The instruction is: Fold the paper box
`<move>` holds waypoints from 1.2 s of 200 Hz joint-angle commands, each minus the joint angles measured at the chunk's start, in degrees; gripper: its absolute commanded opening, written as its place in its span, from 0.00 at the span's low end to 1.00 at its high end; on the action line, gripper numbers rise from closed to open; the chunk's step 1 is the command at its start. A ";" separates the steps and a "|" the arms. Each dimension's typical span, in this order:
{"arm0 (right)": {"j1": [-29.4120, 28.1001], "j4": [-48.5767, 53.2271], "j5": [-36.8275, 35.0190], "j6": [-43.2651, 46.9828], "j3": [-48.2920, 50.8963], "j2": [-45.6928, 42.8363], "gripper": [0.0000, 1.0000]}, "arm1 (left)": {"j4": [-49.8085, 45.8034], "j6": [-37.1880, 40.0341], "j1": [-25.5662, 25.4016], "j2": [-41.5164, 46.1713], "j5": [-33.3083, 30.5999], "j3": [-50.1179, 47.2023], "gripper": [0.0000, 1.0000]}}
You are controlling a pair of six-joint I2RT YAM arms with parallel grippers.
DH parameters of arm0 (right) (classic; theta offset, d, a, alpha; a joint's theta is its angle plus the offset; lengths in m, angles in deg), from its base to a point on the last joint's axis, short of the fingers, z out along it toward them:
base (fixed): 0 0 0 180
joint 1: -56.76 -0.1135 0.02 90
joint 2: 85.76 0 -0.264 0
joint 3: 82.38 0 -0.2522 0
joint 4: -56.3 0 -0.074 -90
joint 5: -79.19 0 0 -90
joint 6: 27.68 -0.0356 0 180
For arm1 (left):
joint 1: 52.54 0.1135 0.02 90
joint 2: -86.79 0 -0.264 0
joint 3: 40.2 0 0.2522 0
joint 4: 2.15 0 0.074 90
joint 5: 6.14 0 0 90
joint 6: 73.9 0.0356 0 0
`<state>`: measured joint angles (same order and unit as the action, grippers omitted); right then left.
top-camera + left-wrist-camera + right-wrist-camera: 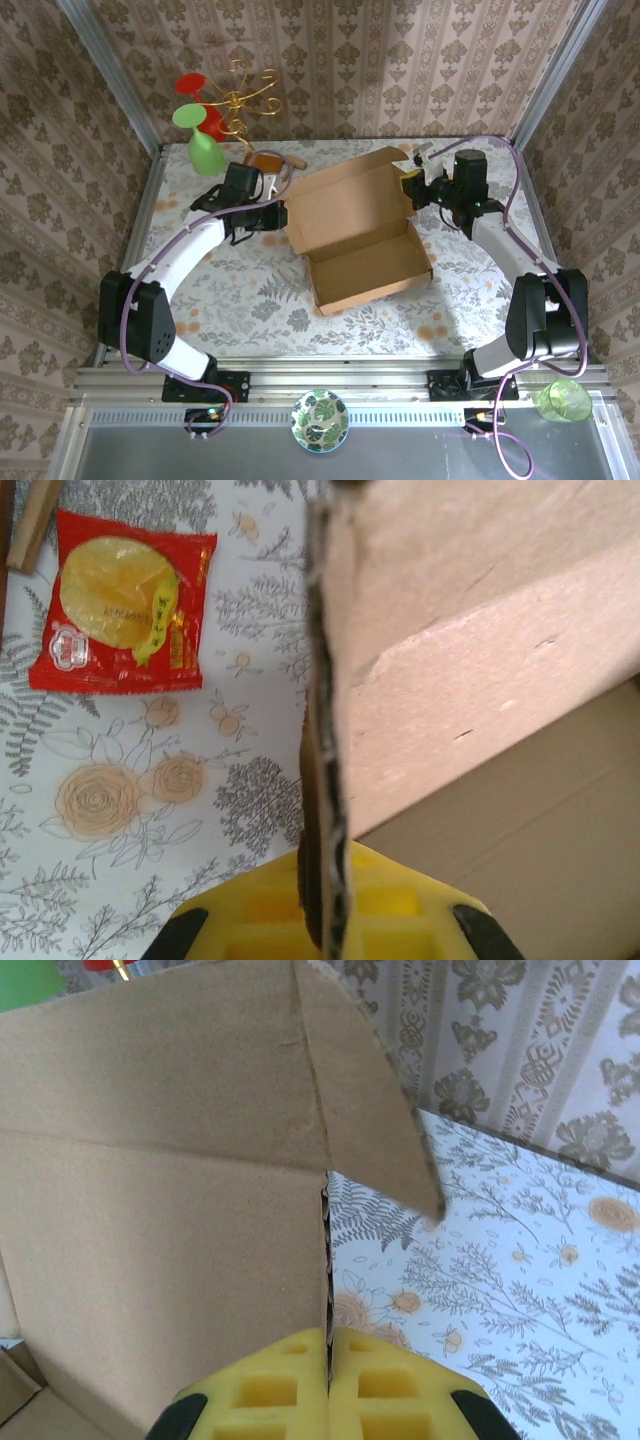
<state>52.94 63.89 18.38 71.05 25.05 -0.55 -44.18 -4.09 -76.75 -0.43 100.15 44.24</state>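
Packet (pixel 125 600) (print apparently blurred), paper box (pixel 480 630)

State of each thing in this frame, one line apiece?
Light-brown cardboard paper box: half folded, lid open.
Left arm's fingers: shut on the box's left wall edge.
Right arm's fingers: shut on its right edge.
Red snack packet: lying flat, looks unopened.

Red snack packet (pixel 125 600) on floral tablecloth (pixel 100 800); green goblet (pixel 203 145), gold wire stand (pixel 245 95), leaf-patterned bowl (pixel 319 420)
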 commanded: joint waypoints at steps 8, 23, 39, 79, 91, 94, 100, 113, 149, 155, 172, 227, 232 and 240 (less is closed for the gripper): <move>-2.60 -8.48 -5.26 -4.88 2.36 -1.97 0.00 | 1.55 -3.03 -1.08 -2.71 -3.35 5.03 0.00; -4.09 -12.31 -9.40 -5.62 4.08 -2.13 0.00 | 2.01 -2.85 -1.55 -4.14 -5.22 7.38 0.00; -4.95 -17.69 -13.59 -7.32 5.87 -1.60 0.00 | 3.60 -2.64 -1.55 -5.55 -6.76 9.72 0.00; -6.25 -26.69 -21.84 -11.76 5.77 2.94 0.00 | 12.67 -1.80 -4.64 -9.29 -9.99 12.96 0.00; -6.79 -28.95 -24.13 -12.15 5.38 4.47 0.00 | 16.83 -1.43 -5.09 -10.19 -10.53 12.95 0.00; -7.04 -29.55 -24.76 -12.17 5.28 4.83 0.00 | 17.94 -1.43 -5.19 -10.37 -10.65 12.87 0.00; -7.23 -30.88 -25.81 -12.53 5.22 5.57 0.00 | 20.43 -1.19 -5.32 -10.73 -10.95 12.42 0.00; -7.31 -33.21 -27.58 -13.83 5.28 7.16 0.00 | 26.85 -0.22 -5.88 -11.13 -12.12 10.54 0.00; -7.59 -38.13 -29.75 -17.78 6.81 11.15 0.01 | 43.85 -0.12 -6.47 -12.64 -13.32 2.93 0.00; -7.68 -39.07 -30.08 -18.19 7.22 11.49 0.01 | 46.16 -0.38 -6.47 -12.71 -13.47 1.65 0.00; -8.45 -40.45 -31.52 -18.10 8.26 11.85 0.02 | 51.29 -0.80 -6.60 -12.82 -13.31 -1.40 0.00; -9.21 -43.77 -35.05 -19.75 14.26 10.42 0.04 | 63.16 0.20 -7.77 -10.99 -13.21 -9.86 0.00; -9.36 -44.22 -35.28 -19.97 14.87 10.19 0.04 | 63.94 0.31 -7.87 -10.72 -13.39 -10.58 0.00; -9.47 -45.07 -35.72 -20.33 15.79 9.87 0.04 | 65.16 0.69 -8.09 -10.25 -13.28 -11.66 0.00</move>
<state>45.08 22.91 -16.55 53.02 38.36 10.64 9.76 -5.29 -83.24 -12.69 85.31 35.01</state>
